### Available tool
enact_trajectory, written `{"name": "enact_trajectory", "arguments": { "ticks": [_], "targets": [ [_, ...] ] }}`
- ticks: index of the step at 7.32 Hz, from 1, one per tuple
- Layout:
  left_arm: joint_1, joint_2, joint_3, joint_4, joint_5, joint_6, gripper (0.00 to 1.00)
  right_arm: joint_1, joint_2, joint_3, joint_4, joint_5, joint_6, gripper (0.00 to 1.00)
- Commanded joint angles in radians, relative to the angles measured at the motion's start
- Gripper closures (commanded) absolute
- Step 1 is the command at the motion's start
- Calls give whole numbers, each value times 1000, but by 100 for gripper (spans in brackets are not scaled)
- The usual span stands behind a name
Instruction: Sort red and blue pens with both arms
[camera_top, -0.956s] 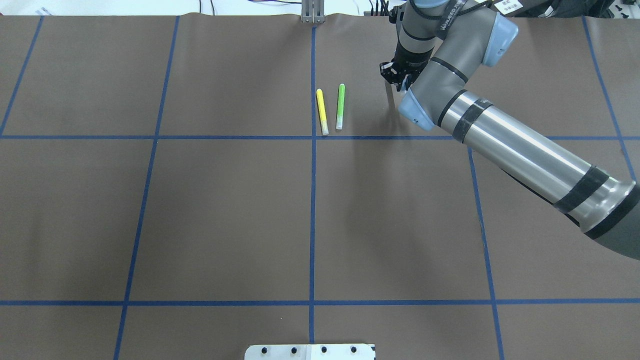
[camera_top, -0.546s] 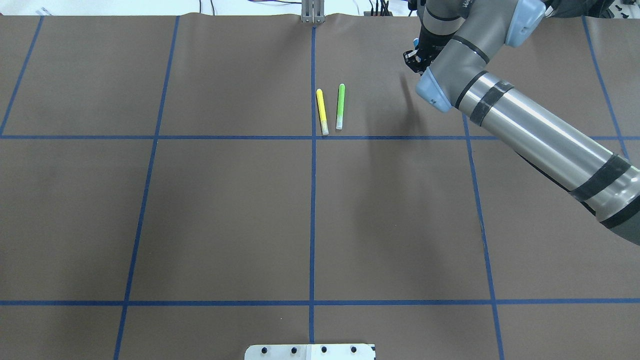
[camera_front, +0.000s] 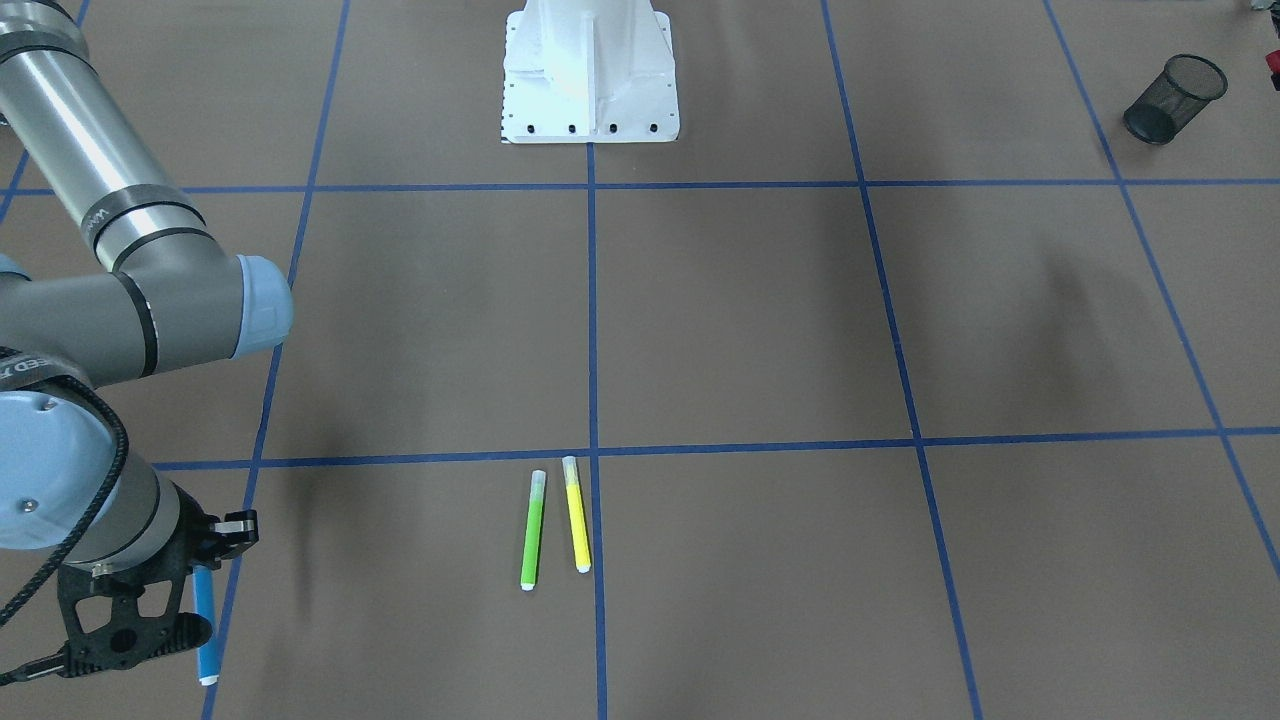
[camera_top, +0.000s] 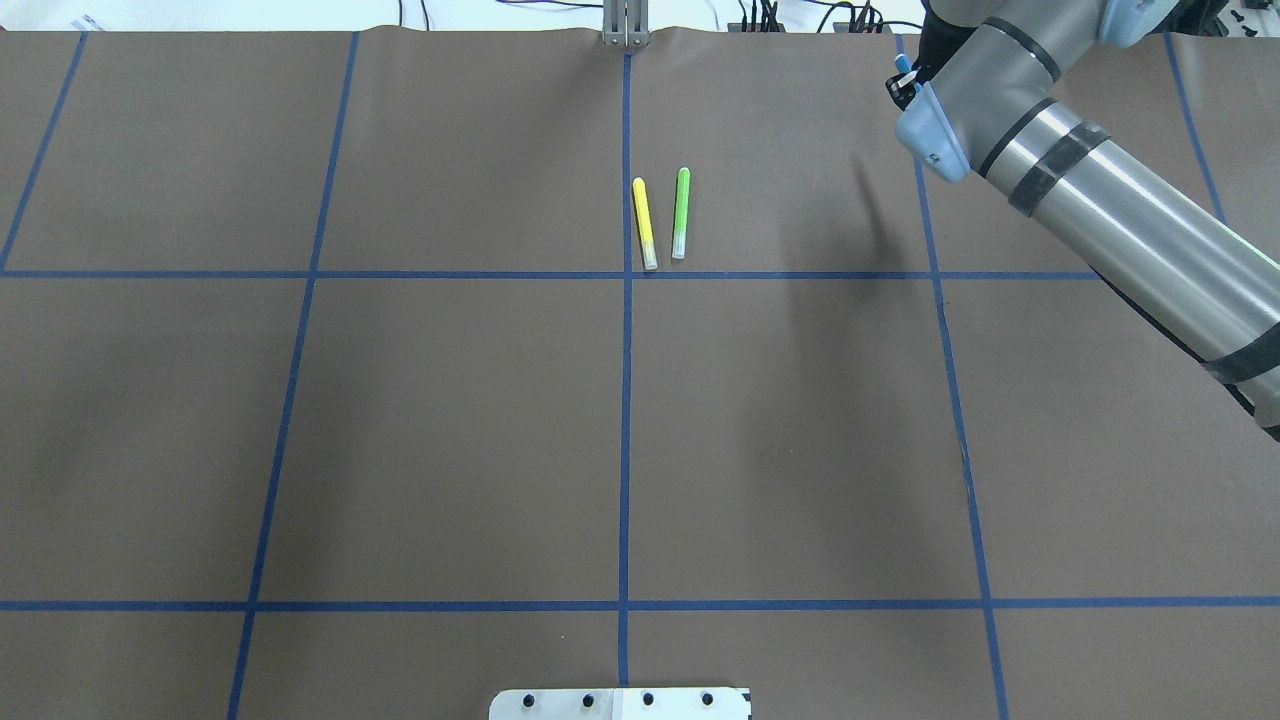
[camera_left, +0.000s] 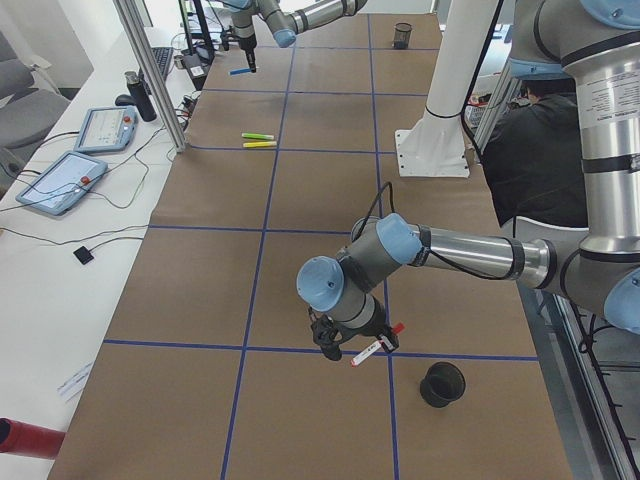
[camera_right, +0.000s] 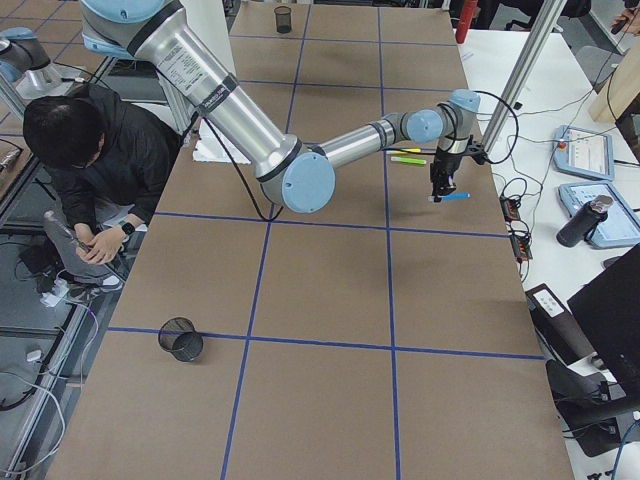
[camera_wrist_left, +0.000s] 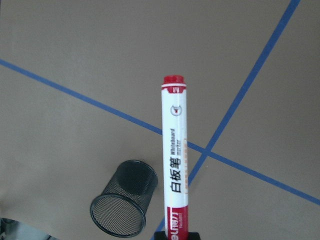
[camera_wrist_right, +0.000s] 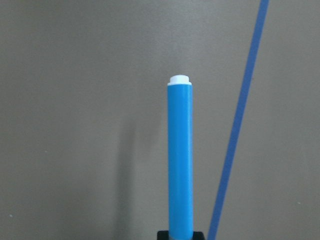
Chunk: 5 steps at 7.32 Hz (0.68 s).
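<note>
Where the task stands: both pens are off the table (camera_top: 450, 420), one in each arm, but neither is put away, so I judge the sort about half done.
Red pen: the red pen (camera_wrist_left: 175, 155) juts out from the left gripper (camera_wrist_left: 177, 235), its broad red end at the jaws and its small red tip pointing away.
Left gripper: it is clamped on the red pen, and the side view shows the pen tilted in the air above the table.
Red pen's place: it is just beside the left-side mesh cup (camera_left: 442, 384), which stands upright, and not yet over the cup's mouth.
Blue pen: the blue pen (camera_wrist_right: 180, 160) hangs lengthwise from the right gripper (camera_wrist_right: 182, 234), white tip outward, close to a blue tape line (camera_wrist_right: 240, 125).
Right gripper: it is closed around the blue pen's near end and holds it clear of the table, at the far edge on the robot's right.
Blue pen's goal: the right-side mesh cup (camera_right: 180, 339) looks like the likely bin. It is well apart from the pen, back on the robot's side of the table.
Not for sorting: the green marker (camera_top: 680, 213) and the yellow marker (camera_top: 644, 222) lie side by side near the centre line, untouched.
Done: both pens are picked up.
Left to do: the red pen needs a short shift over its cup and a release. The blue pen needs a long carry, then a drop.
Closer to finishing: the left arm, by my reading.
</note>
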Motion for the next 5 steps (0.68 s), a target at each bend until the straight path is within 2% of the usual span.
{"name": "enact_trajectory", "arguments": {
  "ticks": [1,3,5],
  "targets": [
    [-105,45,26,150,-72,1,100,29,-55,47,-8,1,-97,100],
    [-160,97,32,209,-84,7,100,59,-108,58,-24,1,-134,100],
    [-188,119,63,266,-128,11,100,111,-111,73,-170,-12,-298,100]
  ]
}}
